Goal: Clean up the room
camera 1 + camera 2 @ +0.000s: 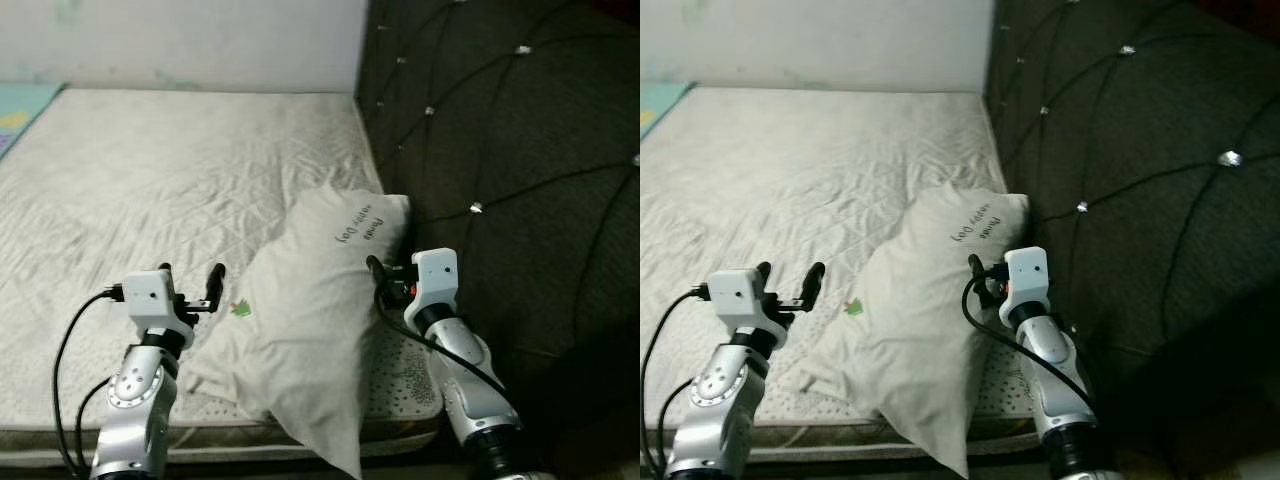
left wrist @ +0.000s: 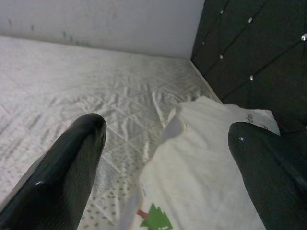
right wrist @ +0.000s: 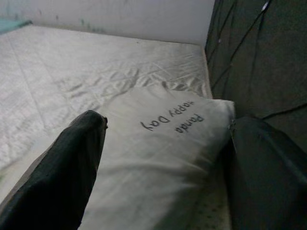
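A white pillow lies on the bed, at the near corner beside the dark tufted headboard. Its far end rests close against the headboard. Its near end hangs over the front edge of the mattress. The pillowcase carries grey lettering near the far end and a small green tree print on the side facing the left arm.

The mattress cover is pale, quilted and wrinkled. A dotted pattern runs along its near edge. A plain white wall stands behind the bed. A patch of teal material shows at the far left corner.

Left hand: raised over the near edge of the bed, just beside the left side of the pillow. Its two black fingers are spread wide apart and hold nothing. In the left wrist view, the pillow edge and the tree print lie between the fingers, with no contact visible.

Right hand: positioned at the right side of the pillow, between the pillow and the headboard. Its fingers are also parted and grip nothing. In the right wrist view, the lettered end of the pillow lies between them. One finger is over the pillow body; the other is at the headboard side.

Black cables loop beside both silver forearms.
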